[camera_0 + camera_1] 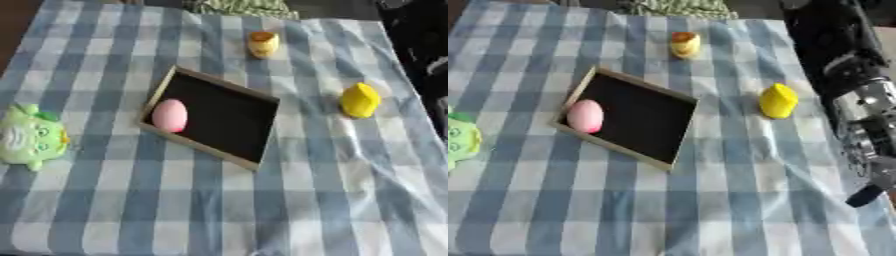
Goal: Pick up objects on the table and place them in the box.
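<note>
While a pink egg already lies in the box, against its left wall, three things wait outside it on the checked cloth of the worktop. A yellow toy sits just right of the box, a small yellow and brown piece lies beyond its far corner, and a green plush rests well to the left at the cloth's edge. Only the right eye view shows the right arm, black and silver, hanging along the right edge; a dark tip at its lower end may be part of the hand, and its fingers are spread. No left hand appears. The yellow toy looks the likely next pick: coming down from above, closing round its middle, and lifting clear of the box's rim before crossing over would suit.
</note>
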`<control>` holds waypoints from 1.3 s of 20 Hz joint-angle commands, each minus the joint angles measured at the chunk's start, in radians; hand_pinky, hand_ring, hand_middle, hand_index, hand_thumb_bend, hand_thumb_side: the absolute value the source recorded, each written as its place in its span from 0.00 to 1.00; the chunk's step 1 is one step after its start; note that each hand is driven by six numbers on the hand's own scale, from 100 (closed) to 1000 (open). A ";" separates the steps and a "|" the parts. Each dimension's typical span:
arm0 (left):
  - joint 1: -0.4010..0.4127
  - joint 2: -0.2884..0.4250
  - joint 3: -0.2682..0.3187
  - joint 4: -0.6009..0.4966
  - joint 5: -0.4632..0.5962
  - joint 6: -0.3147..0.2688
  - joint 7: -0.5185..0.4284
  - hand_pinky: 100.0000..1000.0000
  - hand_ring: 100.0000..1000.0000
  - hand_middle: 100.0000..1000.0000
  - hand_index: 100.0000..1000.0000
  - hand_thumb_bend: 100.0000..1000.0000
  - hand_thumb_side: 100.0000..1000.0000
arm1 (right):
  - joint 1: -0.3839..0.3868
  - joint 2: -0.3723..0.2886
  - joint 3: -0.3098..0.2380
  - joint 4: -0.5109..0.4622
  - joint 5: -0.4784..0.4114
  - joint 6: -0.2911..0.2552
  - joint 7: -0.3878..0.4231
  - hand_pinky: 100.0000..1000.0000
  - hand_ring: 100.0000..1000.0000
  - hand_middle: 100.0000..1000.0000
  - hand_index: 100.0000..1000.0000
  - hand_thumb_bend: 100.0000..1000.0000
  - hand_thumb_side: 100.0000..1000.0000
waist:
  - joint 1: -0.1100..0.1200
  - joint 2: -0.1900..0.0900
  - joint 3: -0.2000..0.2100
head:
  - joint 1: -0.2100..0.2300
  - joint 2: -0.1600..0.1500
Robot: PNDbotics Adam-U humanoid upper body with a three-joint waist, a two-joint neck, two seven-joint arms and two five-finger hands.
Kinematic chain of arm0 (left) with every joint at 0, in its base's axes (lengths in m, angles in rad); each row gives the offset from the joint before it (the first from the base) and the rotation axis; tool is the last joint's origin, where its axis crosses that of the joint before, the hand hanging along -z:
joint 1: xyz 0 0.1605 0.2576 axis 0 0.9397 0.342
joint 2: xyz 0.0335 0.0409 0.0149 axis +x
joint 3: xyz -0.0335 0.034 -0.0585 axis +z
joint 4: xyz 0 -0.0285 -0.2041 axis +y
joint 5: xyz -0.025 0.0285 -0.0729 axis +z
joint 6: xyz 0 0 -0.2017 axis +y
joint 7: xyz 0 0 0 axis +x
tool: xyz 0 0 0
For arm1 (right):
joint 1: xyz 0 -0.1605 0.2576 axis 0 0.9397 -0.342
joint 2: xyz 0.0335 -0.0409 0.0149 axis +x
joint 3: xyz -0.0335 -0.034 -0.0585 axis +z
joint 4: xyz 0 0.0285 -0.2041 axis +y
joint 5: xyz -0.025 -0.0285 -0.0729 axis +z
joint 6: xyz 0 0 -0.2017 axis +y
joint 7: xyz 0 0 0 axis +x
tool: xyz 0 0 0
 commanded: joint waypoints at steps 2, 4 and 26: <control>-0.010 0.027 -0.003 -0.015 0.007 -0.001 -0.007 0.92 0.68 0.63 0.78 0.05 0.45 | -0.027 0.002 0.025 -0.028 0.056 -0.023 0.043 0.87 0.99 0.87 0.87 0.00 0.51 | -0.009 -0.016 0.002 | -0.009 -0.006; -0.011 0.027 -0.004 -0.015 0.009 0.000 -0.009 0.92 0.68 0.63 0.78 0.04 0.45 | -0.026 0.008 0.032 -0.027 0.068 -0.030 0.056 0.87 0.99 0.87 0.87 0.00 0.51 | -0.010 -0.016 0.002 | -0.010 -0.005; -0.011 0.034 -0.009 -0.015 0.011 0.020 -0.016 0.93 0.68 0.64 0.79 0.03 0.47 | 0.028 -0.095 0.103 -0.106 0.108 -0.207 0.533 0.89 0.97 0.86 0.85 0.30 0.00 | -0.016 -0.019 -0.016 | 0.007 0.001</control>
